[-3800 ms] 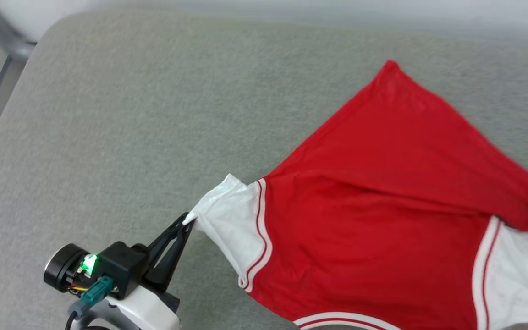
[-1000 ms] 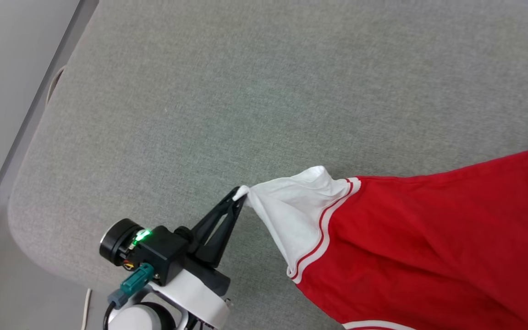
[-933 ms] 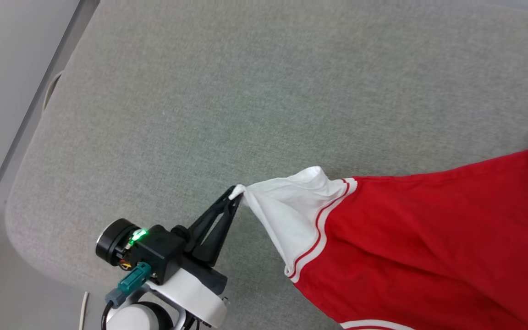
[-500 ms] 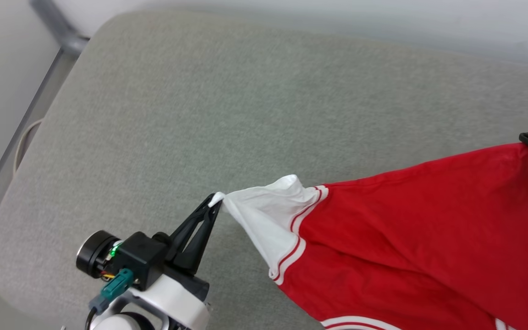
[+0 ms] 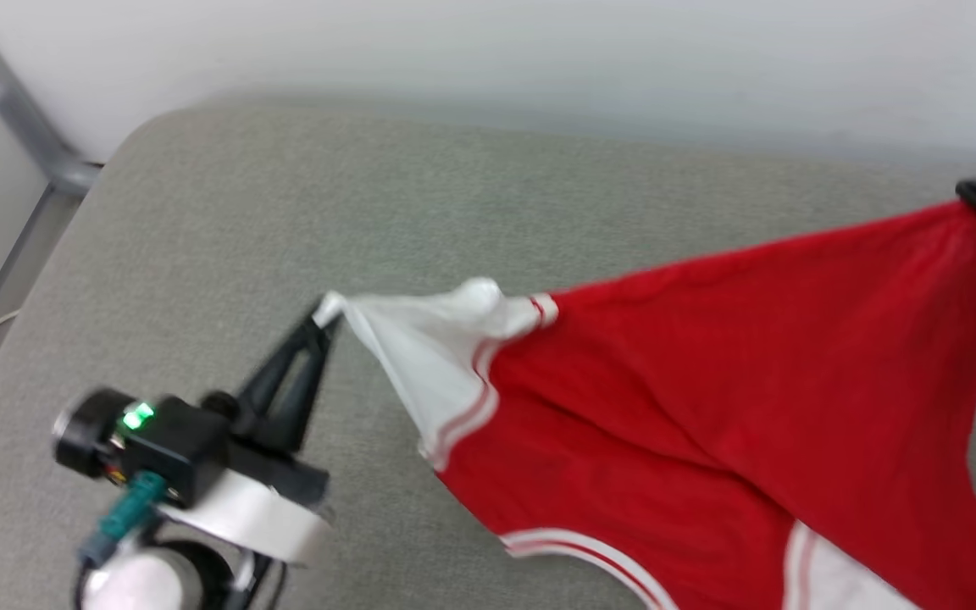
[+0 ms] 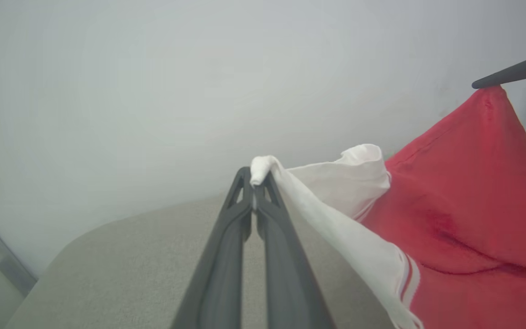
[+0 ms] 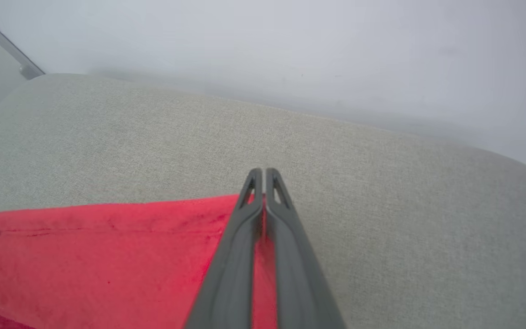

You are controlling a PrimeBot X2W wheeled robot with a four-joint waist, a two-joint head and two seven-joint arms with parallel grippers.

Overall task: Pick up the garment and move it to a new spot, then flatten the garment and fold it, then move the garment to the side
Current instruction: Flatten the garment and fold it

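The garment (image 5: pixel 708 373) is a red shirt with white sleeves and red-white trim, held stretched above the grey cushion (image 5: pixel 225 237). My left gripper (image 5: pixel 327 315) is shut on the tip of a white sleeve (image 5: pixel 420 347). In the left wrist view the sleeve tip (image 6: pixel 263 165) bunches between the fingertips of the left gripper (image 6: pixel 256 176). My right gripper (image 5: pixel 975 196) is shut on a red corner at the far right edge. In the right wrist view, the red cloth (image 7: pixel 107 256) passes between the closed fingers of the right gripper (image 7: pixel 263 176). The lower part of the garment hangs down.
The grey cushion (image 7: pixel 381 192) spreads wide under both arms, with its rounded corner at the far left. A pale wall (image 5: pixel 488 59) runs behind it. A grey metal bar (image 5: pixel 22 135) stands at the left by the cushion's edge.
The camera has swung, so the wall now shows at the top. Both grippers have lifted, keeping their hold, and the garment is pulled tauter between them, with the red corner raised.
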